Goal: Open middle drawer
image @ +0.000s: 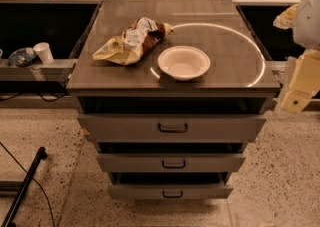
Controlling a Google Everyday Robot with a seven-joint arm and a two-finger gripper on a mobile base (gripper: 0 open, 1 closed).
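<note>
A grey metal cabinet (pixel 172 88) with three stacked drawers stands in the middle of the camera view. The middle drawer (pixel 130 162) has a flat grey front and a small black loop handle (pixel 173 164). A dark gap shows above its front. The top drawer (pixel 125 127) sits above it and the lowest drawer (pixel 140 191) below it, each with the same kind of handle. My gripper (pixel 299 78), cream-coloured, is at the right edge of the view, beside the cabinet's top right corner. It is well above and to the right of the middle drawer and touches nothing.
On the cabinet top lie a crumpled chip bag (pixel 131 41) and a white bowl (pixel 184 62). A paper cup (pixel 44 51) and a small dish (pixel 20 56) sit on a low ledge to the left. A black bar (pixel 25 186) lies on the speckled floor at the lower left.
</note>
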